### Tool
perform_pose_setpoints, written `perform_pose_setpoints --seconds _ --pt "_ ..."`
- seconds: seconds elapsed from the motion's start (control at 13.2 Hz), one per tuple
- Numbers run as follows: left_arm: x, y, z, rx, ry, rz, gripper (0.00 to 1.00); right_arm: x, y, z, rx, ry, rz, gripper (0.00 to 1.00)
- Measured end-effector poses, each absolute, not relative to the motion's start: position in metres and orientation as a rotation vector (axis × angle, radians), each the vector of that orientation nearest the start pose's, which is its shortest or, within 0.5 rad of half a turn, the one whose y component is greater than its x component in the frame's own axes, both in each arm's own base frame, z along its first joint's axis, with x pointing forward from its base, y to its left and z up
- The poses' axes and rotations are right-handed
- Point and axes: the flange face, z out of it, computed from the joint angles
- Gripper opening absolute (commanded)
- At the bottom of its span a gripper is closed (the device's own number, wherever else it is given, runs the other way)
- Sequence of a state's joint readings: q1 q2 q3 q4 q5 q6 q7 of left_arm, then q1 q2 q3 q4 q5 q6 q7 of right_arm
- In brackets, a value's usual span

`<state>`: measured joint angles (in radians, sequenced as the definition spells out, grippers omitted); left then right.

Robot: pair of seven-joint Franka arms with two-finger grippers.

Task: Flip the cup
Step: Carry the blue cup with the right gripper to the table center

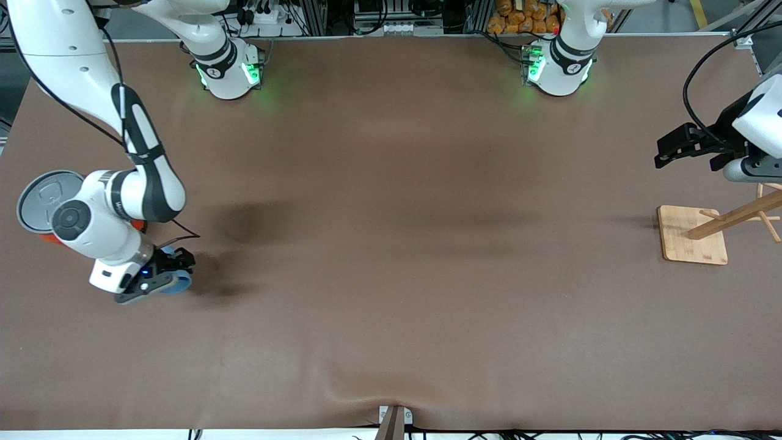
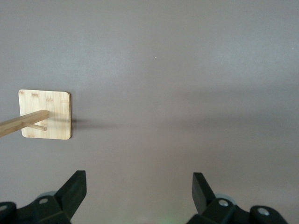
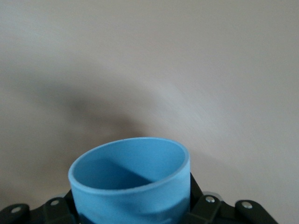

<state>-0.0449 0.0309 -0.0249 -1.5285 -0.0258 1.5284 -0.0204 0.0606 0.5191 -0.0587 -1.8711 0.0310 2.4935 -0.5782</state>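
The small light-blue cup (image 1: 181,283) sits between the fingers of my right gripper (image 1: 175,276), low over the brown table at the right arm's end. In the right wrist view the cup (image 3: 133,161) fills the lower middle and is tipped on its side. Its open mouth and darker blue inside point away from the right gripper (image 3: 131,201), which is shut on its wall. I cannot tell whether the cup touches the table. My left gripper (image 1: 671,150) waits open and empty in the air at the left arm's end; it is also open in the left wrist view (image 2: 139,181).
A big orange can with a grey lid (image 1: 38,198) stands by the right arm's wrist, partly hidden by it. A wooden peg rack on a square base (image 1: 693,243) stands below the left gripper and also shows in the left wrist view (image 2: 51,114).
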Motion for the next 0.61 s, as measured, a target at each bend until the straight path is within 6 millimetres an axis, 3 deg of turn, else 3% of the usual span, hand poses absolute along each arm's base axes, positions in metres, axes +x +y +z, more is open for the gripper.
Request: perform_pose_setpoints --seconds 0.15,0.38,0.61 --pt "0.558 -0.042 0.624 -3.165 0.079 0.051 1.0 0.651 0.072 0.253 -2.944 -1.173 -0.188 0.48" --pt "0.558 -0.042 0.624 -3.165 0.08 0.051 1.0 0.639 0.186 0.265 -2.727 -1.556 -0.245 0.48" --pt "0.558 -0.042 0.623 -3.165 0.08 0.051 1.0 0.623 0.271 0.258 -2.558 -1.789 -0.262 0.51"
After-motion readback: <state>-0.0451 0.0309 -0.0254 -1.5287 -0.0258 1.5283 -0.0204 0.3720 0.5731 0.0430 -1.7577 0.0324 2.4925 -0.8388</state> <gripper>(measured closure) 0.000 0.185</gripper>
